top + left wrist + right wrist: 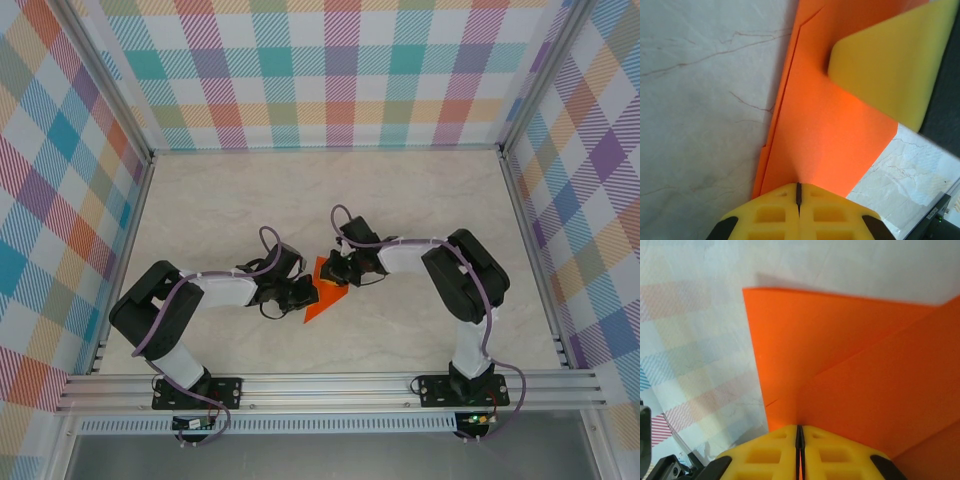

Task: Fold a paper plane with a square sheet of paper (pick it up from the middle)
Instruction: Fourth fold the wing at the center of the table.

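The paper plane (324, 298) is bright orange folded paper, a pointed wedge lying between the two arms at the middle of the table. My left gripper (304, 291) comes at it from the left and is shut on its edge. In the left wrist view the orange sheet (825, 130) runs into the closed yellow fingertips (798, 192), and a yellow finger of the right gripper (887, 62) rests on its far part. My right gripper (337, 270) is slightly open at the upper end. In the right wrist view the creased paper (850, 365) enters my slightly open jaws (800, 436).
The pale marble table (300, 200) is walled by plaid panels (330, 70) at the back and on both sides. Aluminium rails (330, 388) run along the near edge, where both arm bases are bolted. Cables loop over both arms.
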